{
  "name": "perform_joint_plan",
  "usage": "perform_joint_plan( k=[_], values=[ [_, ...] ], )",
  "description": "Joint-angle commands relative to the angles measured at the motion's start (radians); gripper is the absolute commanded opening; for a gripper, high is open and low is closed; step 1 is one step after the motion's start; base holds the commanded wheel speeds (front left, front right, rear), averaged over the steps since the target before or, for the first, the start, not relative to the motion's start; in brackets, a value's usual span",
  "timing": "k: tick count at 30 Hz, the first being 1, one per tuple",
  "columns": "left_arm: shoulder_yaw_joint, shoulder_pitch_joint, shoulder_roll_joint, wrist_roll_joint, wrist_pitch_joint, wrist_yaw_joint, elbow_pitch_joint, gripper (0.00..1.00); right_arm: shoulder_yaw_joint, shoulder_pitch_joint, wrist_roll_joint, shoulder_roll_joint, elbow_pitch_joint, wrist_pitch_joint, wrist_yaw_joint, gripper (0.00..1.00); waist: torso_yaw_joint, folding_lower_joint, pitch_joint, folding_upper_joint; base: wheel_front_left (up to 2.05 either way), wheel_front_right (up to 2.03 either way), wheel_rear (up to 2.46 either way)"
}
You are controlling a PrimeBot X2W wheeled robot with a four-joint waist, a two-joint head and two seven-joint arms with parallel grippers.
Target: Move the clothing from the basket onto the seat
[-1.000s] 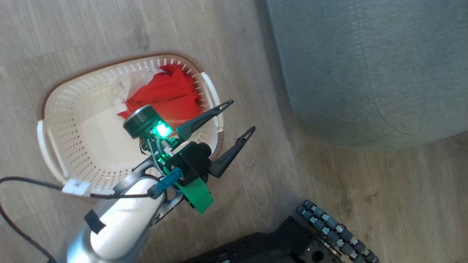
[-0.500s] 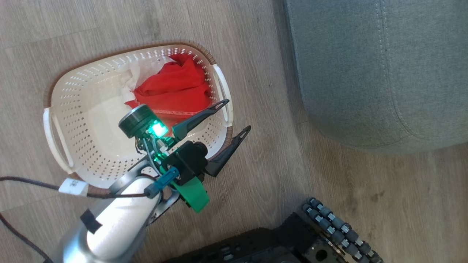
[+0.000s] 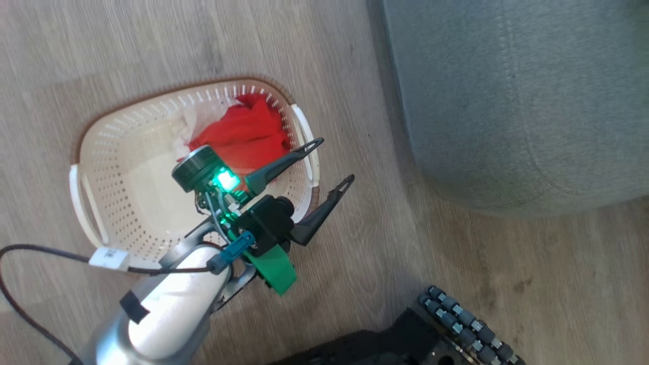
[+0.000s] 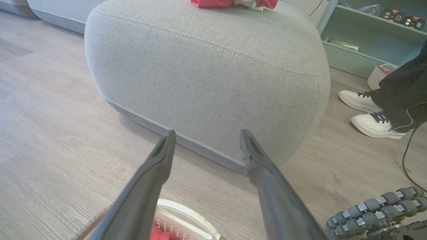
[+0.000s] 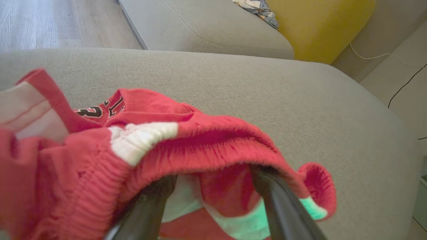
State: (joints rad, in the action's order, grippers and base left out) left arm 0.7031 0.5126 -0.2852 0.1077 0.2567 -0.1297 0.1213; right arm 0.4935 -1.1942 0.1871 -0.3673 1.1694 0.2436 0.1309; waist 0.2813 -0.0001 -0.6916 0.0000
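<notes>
Red clothing [image 3: 243, 137] partly in the basket [image 3: 127, 203], partly on the seat [image 3: 507, 101].
Head view: red folds and a white cloth [image 3: 185, 129] bunched in the cream perforated basket's far right corner; left gripper [image 3: 334, 160] spread wide, empty, above the right handle [image 3: 303, 137]; open strip of wooden floor [image 3: 375, 228] between basket and grey seat, wheeled base [image 3: 456, 324] at the lower edge. Left wrist view: seat's rounded side straight ahead, red piece at its top far edge, a person's white shoes [image 4: 367, 113] beside it. Right wrist view: right gripper [image 5: 213, 175] parted, clamping nothing, red white-trimmed fabric draped over both fingers [image 5: 277, 206] on the seat top.
</notes>
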Motion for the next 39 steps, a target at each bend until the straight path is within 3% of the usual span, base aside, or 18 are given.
perform_joint_plan(
  k=[1,8,17,26,31,39],
  values=[
    [-0.03,-0.003,0.004,0.012,0.005,-0.001,-0.025,1.0,-0.013,0.013,0.008,-0.017,-0.017,0.004,0.0,1.0,0.005,0.0001,0.028,0.0,0.0,0.0,0.0],
    [-0.039,-0.031,0.041,0.018,0.005,-0.001,-0.01,1.0,-0.088,0.032,0.006,-0.03,0.073,-0.082,0.0,1.0,0.021,0.0001,0.123,0.0,0.0,0.0,0.0],
    [-0.057,-0.075,0.101,0.01,0.005,-0.001,-0.017,1.0,-0.201,0.076,-0.076,-0.044,0.113,-0.211,0.0,1.0,0.023,0.0001,0.237,0.0,0.0,0.0,0.0],
    [-0.085,-0.122,0.139,0.007,0.005,-0.001,-0.014,1.0,-0.355,0.11,-0.201,-0.022,0.108,-0.215,0.0,1.0,0.017,0.0001,0.33,0.0,0.0,0.0,0.0],
    [-0.108,-0.152,0.162,0.004,0.005,-0.001,-0.014,1.0,-0.457,0.158,-0.354,-0.013,-0.003,-0.138,0.0,1.0,-0.001,0.0001,0.39,0.0,0.0,0.0,0.0],
    [-0.173,-0.206,0.196,0.002,0.005,-0.001,-0.025,1.0,-0.654,0.378,-0.664,-0.082,-0.396,-0.03,0.0,1.0,-0.053,0.0001,0.483,0.0,0.0,0.0,0.0]
  ],
)
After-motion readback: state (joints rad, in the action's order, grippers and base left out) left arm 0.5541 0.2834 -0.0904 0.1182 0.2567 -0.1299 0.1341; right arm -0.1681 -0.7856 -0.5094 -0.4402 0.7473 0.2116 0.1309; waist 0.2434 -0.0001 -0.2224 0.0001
